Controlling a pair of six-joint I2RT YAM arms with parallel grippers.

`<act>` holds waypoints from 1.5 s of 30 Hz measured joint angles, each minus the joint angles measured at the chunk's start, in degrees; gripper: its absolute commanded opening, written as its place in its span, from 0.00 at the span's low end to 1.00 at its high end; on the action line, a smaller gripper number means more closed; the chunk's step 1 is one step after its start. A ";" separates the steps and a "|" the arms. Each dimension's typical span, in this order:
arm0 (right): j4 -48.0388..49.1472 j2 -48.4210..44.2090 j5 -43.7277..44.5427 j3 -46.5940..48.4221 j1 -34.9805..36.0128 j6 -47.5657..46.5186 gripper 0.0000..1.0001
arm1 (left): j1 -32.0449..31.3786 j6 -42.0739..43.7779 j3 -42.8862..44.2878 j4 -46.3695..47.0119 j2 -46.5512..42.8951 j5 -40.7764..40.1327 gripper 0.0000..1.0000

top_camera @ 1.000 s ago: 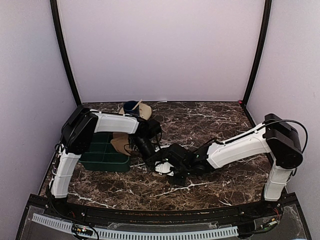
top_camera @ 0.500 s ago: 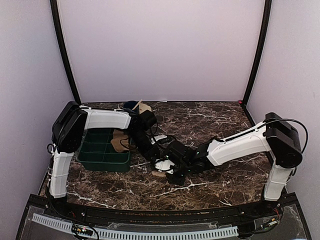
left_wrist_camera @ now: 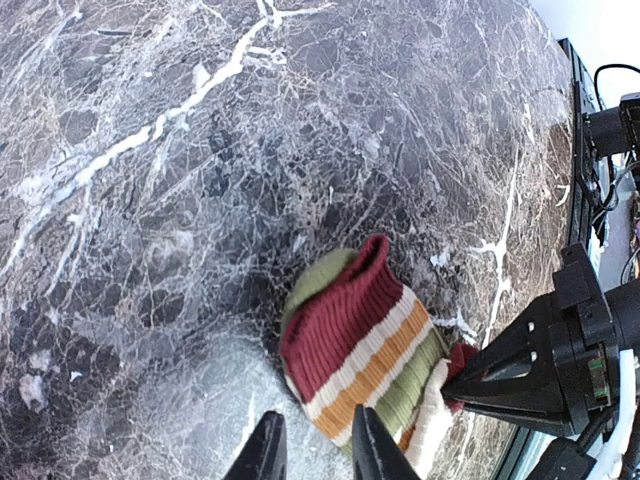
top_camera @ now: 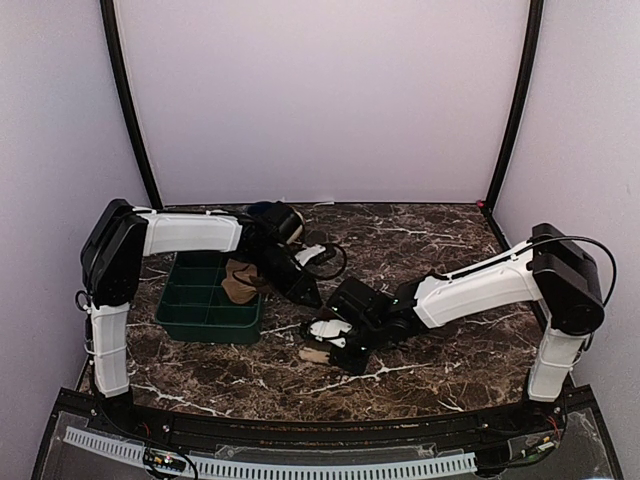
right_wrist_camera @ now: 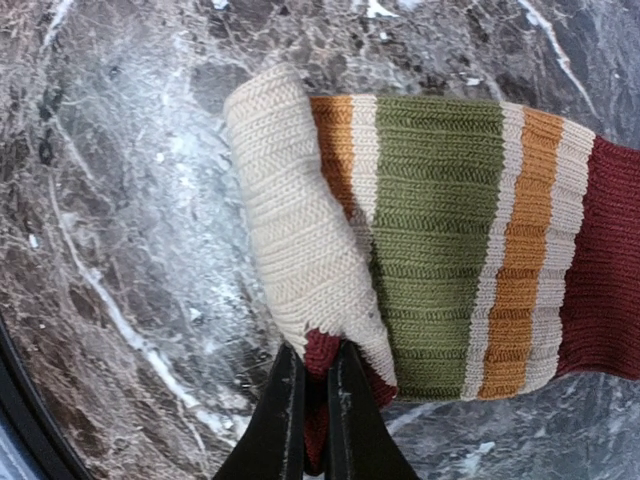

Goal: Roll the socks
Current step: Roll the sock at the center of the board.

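Observation:
A striped sock (right_wrist_camera: 440, 260), folded over in dark red, cream, orange and olive bands, lies on the marble. My right gripper (right_wrist_camera: 315, 385) is shut on its dark red end under the cream fold. In the left wrist view the same sock (left_wrist_camera: 360, 350) lies just ahead of my left gripper (left_wrist_camera: 315, 455), which is open with only marble between its fingers. From above, the sock (top_camera: 317, 352) sits at the right gripper (top_camera: 335, 340), and the left gripper (top_camera: 308, 297) hangs a little behind it. A second tan sock (top_camera: 240, 284) lies over the green tray's right side.
A dark green compartment tray (top_camera: 200, 310) stands at the left, under the left arm. A beige saucer with a blue cup (top_camera: 275, 215) sits at the back, close to the left forearm. The right arm (top_camera: 480, 290) stretches across the middle of the table.
My left gripper has let go, opened and drawn back from the sock toward the far side. The right gripper keeps its hold and has shifted slightly toward the front.

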 measured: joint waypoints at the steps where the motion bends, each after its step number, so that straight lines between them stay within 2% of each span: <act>1: -0.04 0.00 -0.85 0.00 -0.13 0.50 0.00 | 0.00 -0.17 -0.33 0.52 -0.13 -0.02 0.25; 9: -0.42 0.00 -8.57 -0.24 -2.12 3.63 0.00 | 0.00 -1.42 -4.74 4.33 -0.55 -0.39 0.26; 21: 1.40 -0.35 -18.91 -2.89 -5.29 6.45 0.00 | 0.00 -2.56 -5.53 7.19 -2.21 0.07 0.28; 26: 2.84 -0.66 -22.56 -4.66 -6.25 7.69 0.00 | 0.00 -2.99 -6.99 9.07 -3.19 0.68 0.31; 45: 2.91 -0.20 -34.58 -7.56 -11.80 9.35 0.00 | 0.00 -3.89 -10.99 14.43 -3.23 2.73 0.32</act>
